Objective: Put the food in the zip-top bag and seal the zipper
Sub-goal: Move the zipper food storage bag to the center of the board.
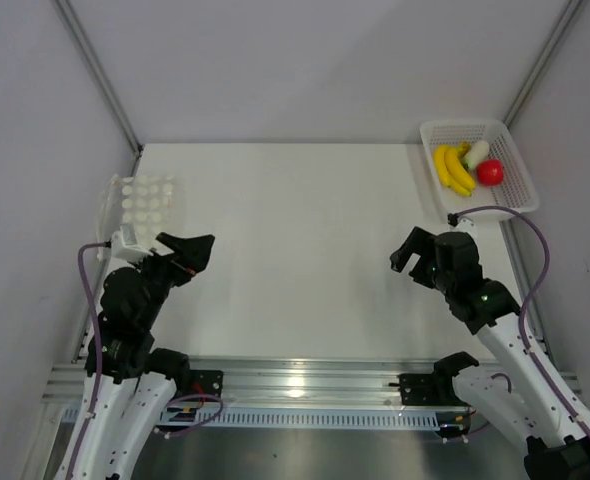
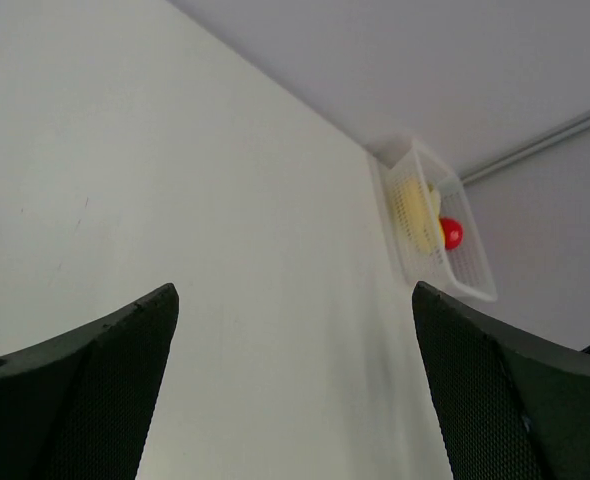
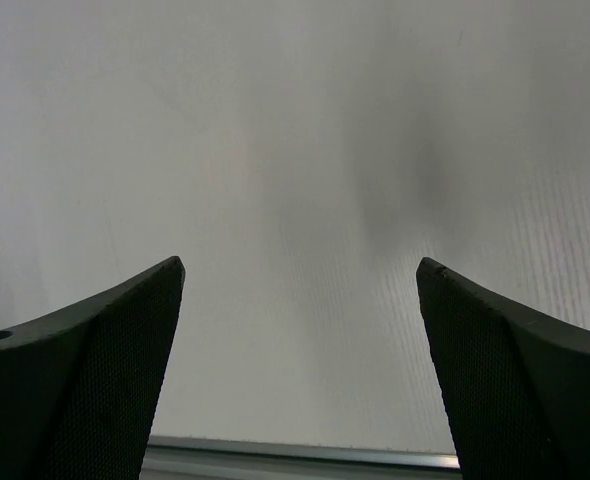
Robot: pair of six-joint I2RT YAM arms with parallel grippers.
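The food lies in a white mesh basket point(image 1: 515, 170) at the far right: a yellow banana bunch point(image 1: 453, 168), a round red fruit point(image 1: 490, 172) and a white radish with green leaves point(image 1: 476, 153). The clear zip-top bag point(image 1: 145, 203) with whitish marks lies at the table's left edge; I cannot make out its zipper. My left gripper point(image 1: 195, 250) is open and empty, just near-right of the bag. My right gripper point(image 1: 407, 255) is open and empty, well short of the basket. The left wrist view shows the basket point(image 2: 475, 285), the red fruit point(image 2: 452, 233) and the banana point(image 2: 415, 207) far off.
The white table point(image 1: 295, 230) is walled by pale panels on the left, far and right sides. A metal rail point(image 1: 305, 385) runs along the near edge by the arm bases. The right wrist view shows only bare table point(image 3: 295, 150) and the rail's edge.
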